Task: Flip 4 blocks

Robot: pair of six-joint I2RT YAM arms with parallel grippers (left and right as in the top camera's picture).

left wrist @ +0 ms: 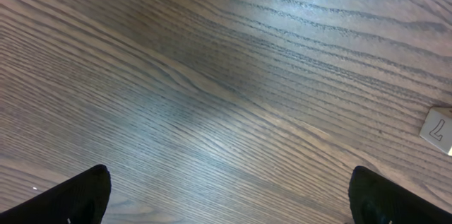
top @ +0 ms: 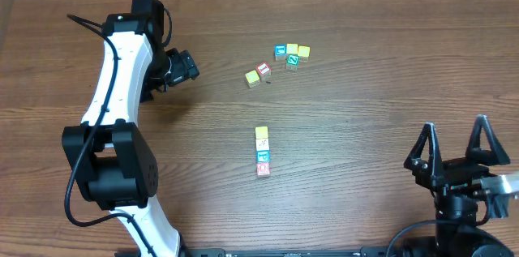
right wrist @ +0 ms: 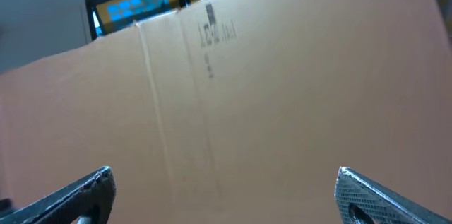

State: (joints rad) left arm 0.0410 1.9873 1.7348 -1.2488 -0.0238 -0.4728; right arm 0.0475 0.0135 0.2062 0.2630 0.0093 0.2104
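Note:
Four tiny blocks lie in a short column at the table's middle: yellow (top: 262, 133), cream (top: 262, 144), blue-bordered (top: 262, 156) and red-bordered (top: 262, 169). My left gripper (top: 186, 67) hovers open at the far left, well away from the column and pointing down. In the left wrist view its gripper (left wrist: 229, 185) has only bare wood between its dark fingertips (left wrist: 85, 194). My right gripper (top: 454, 137) hovers open at the near right, far from the blocks. In the right wrist view that gripper (right wrist: 226, 181) faces a cardboard wall and holds nothing.
A loose cluster of other cubes lies at the back centre, among them a green-lettered one (top: 292, 60), a red-bordered one (top: 263, 70) and a yellow one (top: 252, 79). A pale lettered cube (left wrist: 438, 128) shows at the left wrist view's right edge. Cardboard (right wrist: 282, 75) borders the table.

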